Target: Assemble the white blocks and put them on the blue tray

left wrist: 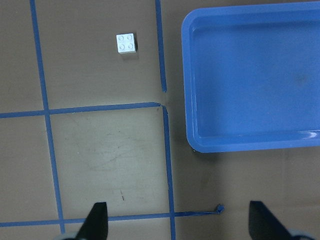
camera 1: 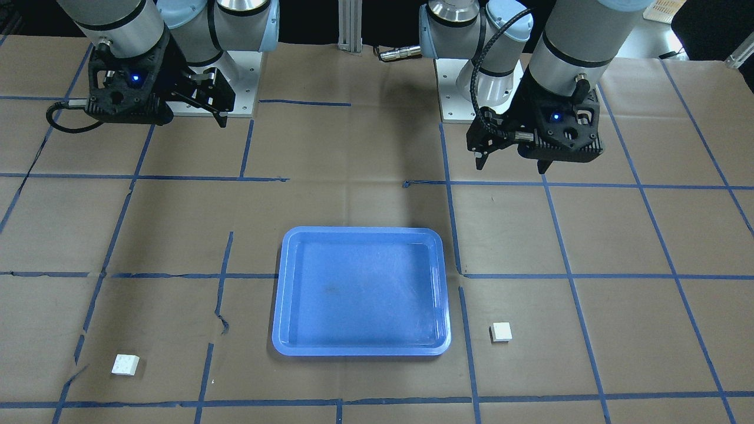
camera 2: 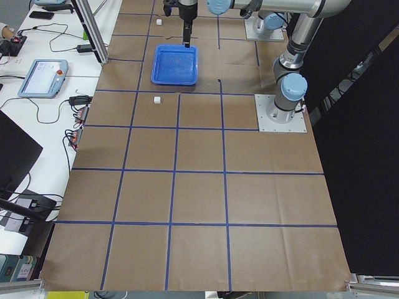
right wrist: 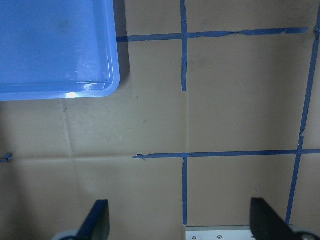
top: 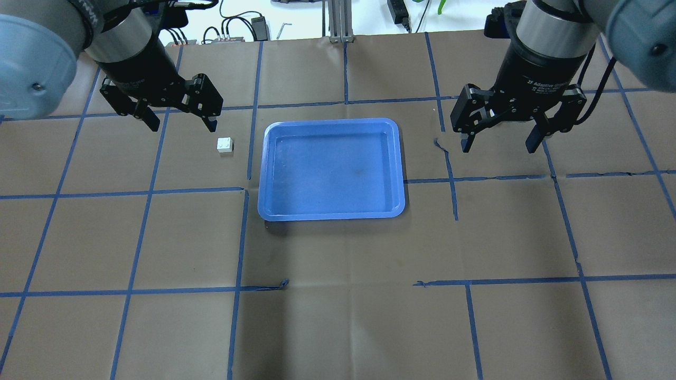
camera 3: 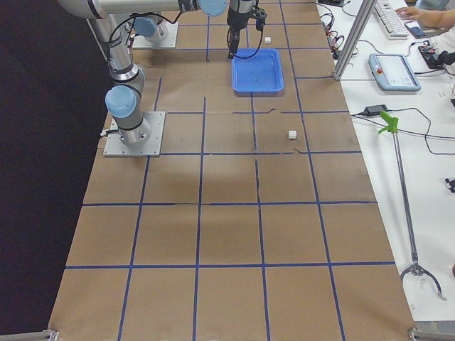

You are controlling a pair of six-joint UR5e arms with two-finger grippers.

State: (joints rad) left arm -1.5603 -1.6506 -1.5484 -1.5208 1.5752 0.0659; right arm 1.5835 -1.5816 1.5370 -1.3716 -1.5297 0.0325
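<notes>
- On the table (top: 338,316), the left white block (camera 1: 500,331) lies near the blue tray (camera 1: 360,350); the right white block (camera 1: 125,364) lies well apart from it.
- Above, the left hand (top: 183,126) and the right hand (top: 497,148) hover, fingers spread apart.

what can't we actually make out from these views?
- Right-side white block: unseen in overhead view, probably behind right gripper; outside right wrist frame.
- Studs on it and left-side white block: too small in both side views.
- Left gripper: fingers mostly cut off by left wrist view's bottom edge.
</notes>
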